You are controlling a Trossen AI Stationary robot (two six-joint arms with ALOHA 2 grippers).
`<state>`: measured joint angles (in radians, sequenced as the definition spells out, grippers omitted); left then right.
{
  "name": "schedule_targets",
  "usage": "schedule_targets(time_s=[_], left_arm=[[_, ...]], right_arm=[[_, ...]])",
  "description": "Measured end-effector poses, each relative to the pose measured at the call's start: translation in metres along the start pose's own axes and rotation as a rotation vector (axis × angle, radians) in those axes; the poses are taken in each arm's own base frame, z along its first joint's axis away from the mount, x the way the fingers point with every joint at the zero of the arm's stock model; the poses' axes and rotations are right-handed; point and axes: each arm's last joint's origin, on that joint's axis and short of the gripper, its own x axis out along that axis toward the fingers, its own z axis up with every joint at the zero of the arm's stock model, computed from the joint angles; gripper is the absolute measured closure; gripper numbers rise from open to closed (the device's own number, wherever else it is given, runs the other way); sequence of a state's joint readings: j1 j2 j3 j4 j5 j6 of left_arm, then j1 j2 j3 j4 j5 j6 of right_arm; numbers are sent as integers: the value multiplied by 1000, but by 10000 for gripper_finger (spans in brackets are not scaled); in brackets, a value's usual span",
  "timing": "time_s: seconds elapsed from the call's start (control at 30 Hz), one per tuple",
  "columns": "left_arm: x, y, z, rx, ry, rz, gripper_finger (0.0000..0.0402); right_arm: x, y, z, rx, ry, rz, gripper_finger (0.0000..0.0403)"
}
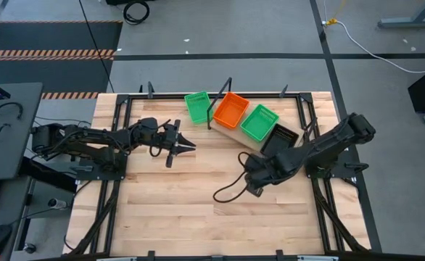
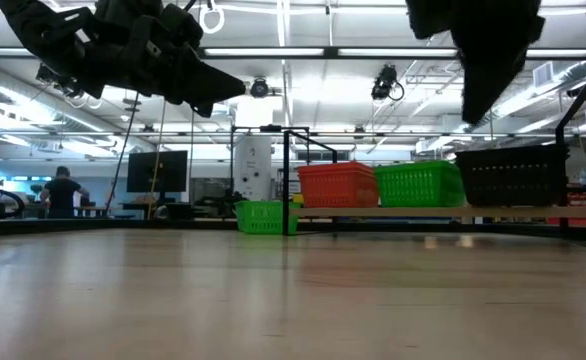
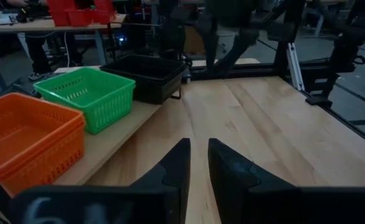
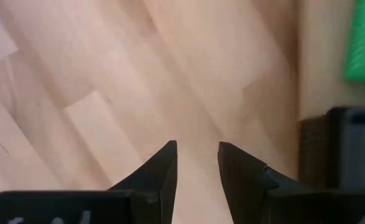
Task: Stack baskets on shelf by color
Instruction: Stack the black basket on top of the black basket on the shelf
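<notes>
On the shelf (image 1: 250,140), the pale board lying slantwise at the far middle of the table (image 1: 198,210), three piles are sitting in a row. The orange pile (image 1: 231,110) is standing at the shelf's left end; my left wrist view is showing at least two orange baskets (image 3: 27,140) nested there, but I cannot count more. The green pile (image 1: 260,121) is sitting in the middle of the shelf, and how many green baskets it is holding I cannot tell. The black pile (image 1: 280,137) is sitting at the right end, its count also unclear to me. One more green basket (image 1: 196,106) is resting off the shelf, on the table just beside the orange pile, on its left. So I am counting four separate places with baskets: three on the shelf, one off it.

My left gripper (image 1: 187,146) is hovering above the table left of the shelf, carrying nothing, its fingers (image 3: 173,171) standing a narrow slot apart. My right gripper (image 1: 247,187) is hanging over bare table near the shelf's black end, also empty, its fingers (image 4: 164,165) parted by a narrow gap. In the low view a person (image 2: 63,192) is standing far back in the room.
</notes>
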<state>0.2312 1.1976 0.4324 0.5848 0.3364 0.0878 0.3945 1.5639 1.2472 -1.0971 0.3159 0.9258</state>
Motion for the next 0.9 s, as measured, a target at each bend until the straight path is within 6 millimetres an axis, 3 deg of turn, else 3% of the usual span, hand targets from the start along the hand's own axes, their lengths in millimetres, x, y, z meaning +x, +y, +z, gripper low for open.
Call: schedule_targets(time_s=[0.23,0.4,0.9], left_arm=[[0,-1,-2,-19,17,-5,331],[2,-6,-2,-22,28,-28,326],[3,-9,-1,-16,16,-37,325]], right_arm=[[30,-4,-12,30,128,-98,282],[40,-11,-17,65,153,-154,282],[41,-28,-24,61,164,-336,282]])
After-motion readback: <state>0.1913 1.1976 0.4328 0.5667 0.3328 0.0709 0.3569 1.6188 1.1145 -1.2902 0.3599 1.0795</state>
